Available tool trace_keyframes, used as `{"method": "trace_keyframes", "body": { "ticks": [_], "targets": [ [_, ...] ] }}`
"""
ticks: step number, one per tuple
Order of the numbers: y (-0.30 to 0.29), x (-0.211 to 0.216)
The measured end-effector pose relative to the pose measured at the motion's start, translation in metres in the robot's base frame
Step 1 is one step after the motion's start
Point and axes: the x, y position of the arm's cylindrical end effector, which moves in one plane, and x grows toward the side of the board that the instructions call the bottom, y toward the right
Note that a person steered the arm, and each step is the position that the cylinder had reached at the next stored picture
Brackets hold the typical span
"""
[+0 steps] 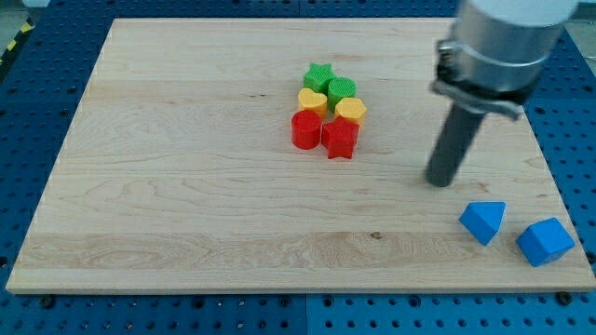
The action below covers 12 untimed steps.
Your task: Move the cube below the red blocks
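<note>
Blue cube (546, 241) sits at the table's (186, 186) lower right corner, close to both edges, just right of a blue triangular block (482, 221). My tip (440, 181), a bare rod with no gripper to open or close, holds nothing and moves up-left of both, apart. Red blocks (324, 132) cluster mid-table, touching yellow (331, 104) and green ones (330, 82); bare wood lies below them.

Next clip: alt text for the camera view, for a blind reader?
My tip moves just over the wooden board, up-left of the blue cube and blue triangular block. Red, yellow and green blocks cluster near the board's centre.
</note>
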Motion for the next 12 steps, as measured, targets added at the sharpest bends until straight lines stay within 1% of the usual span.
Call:
{"method": "trace_keyframes", "body": {
  "ticks": [1,2,3,4,5,6,7,9,10,11,12],
  "targets": [
    [0.076,-0.002],
    [0.155,0.017],
    [0.158,0.048],
    [0.146,0.119],
    [0.14,0.123],
    [0.109,0.125],
    [0.087,0.114],
    [0.042,0.057],
    [0.039,0.053],
    [0.047,0.033],
    [0.039,0.03]
  ]
}}
